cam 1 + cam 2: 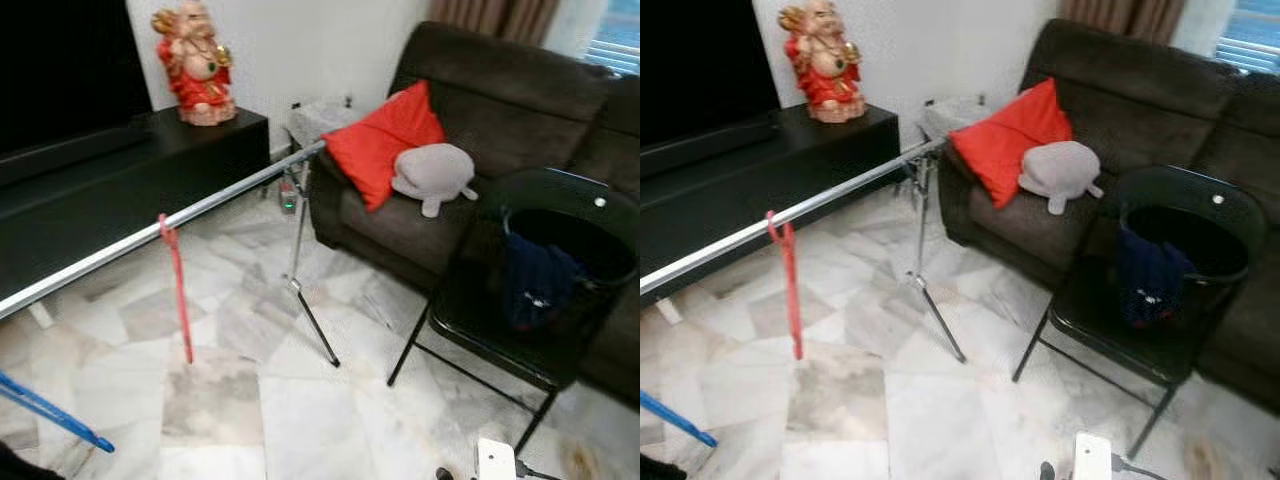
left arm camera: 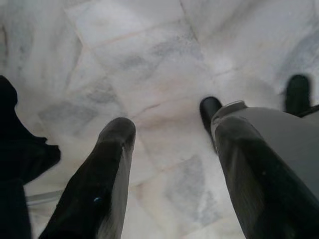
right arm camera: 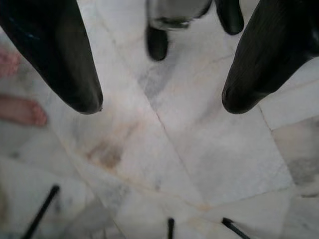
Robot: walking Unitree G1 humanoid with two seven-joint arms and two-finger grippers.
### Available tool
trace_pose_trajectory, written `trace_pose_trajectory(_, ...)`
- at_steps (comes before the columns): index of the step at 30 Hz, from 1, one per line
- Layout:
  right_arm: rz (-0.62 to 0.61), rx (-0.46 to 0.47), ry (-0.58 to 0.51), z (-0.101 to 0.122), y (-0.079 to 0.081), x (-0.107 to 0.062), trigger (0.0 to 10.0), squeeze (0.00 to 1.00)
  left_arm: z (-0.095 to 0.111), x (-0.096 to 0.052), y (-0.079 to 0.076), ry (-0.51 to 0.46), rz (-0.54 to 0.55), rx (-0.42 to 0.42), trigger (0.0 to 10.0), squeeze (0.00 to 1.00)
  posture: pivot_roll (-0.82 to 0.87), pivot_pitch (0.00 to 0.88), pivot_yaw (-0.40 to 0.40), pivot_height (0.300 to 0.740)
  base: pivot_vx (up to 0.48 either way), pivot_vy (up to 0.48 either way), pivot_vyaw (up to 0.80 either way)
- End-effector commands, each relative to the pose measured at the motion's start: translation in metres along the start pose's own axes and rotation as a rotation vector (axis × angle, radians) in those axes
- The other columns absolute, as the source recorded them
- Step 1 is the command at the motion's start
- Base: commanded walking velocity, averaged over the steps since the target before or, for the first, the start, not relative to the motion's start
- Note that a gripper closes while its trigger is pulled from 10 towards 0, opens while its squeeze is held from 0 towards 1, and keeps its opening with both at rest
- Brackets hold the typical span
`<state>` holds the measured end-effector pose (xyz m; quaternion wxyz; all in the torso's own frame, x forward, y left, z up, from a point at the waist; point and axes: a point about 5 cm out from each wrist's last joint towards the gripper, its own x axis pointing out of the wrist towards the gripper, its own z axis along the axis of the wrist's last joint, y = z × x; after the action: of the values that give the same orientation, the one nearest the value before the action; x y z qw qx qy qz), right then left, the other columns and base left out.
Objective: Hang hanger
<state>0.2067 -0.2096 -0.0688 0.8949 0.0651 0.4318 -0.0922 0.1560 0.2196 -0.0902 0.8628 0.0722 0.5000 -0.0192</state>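
A red hanger [image 1: 176,290] hangs by its hook from a long silver rail [image 1: 230,195] that slopes across the room on a tripod stand [image 1: 305,300]. Low at the left edge, a blue hanger [image 1: 50,410] pokes into view. Both arms hang down over the marble floor. In the left wrist view my left gripper [image 2: 172,129] is open with nothing between its fingers. In the right wrist view my right gripper [image 3: 162,102] is open and empty too.
A black folding chair [image 1: 470,320] carries a black basket [image 1: 600,270] with dark blue cloth [image 1: 535,280]. Behind it is a dark sofa [image 1: 500,110] with a red cushion [image 1: 380,140] and a grey plush. A black cabinet [image 1: 110,190] lines the left. A person's toes [image 3: 20,109] are near my right gripper.
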Motion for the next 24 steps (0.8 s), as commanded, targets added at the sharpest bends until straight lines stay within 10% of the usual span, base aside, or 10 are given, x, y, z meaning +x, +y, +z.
trace_pose_trajectory(1, -0.014, -0.003, 0.004, -0.0003, -0.0054, -0.0005, 10.0, 0.00, -0.0030, 0.0002, -0.0045, 0.014, -0.013, -0.007, 10.0, 0.00, 0.04, 0.000, 0.004, 0.740, 0.000, 0.000, -0.71)
trace_pose_trajectory(13, -0.013, -0.004, -0.009, 0.0012, -0.0056, -0.0005, 10.0, 0.00, -0.0073, -0.0015, 0.0028, 0.028, -0.013, -0.007, 10.0, 0.00, 0.04, 0.000, 0.002, 0.740, 0.000, 0.000, -0.68)
trace_pose_trajectory(24, -0.020, 0.000, -0.022, 0.0018, -0.0062, -0.0007, 10.0, 0.00, -0.0084, -0.0009, -0.0028, 0.035, -0.021, 0.000, 10.0, 0.00, 0.05, 0.000, 0.000, 0.740, 0.301, 0.000, 0.00)
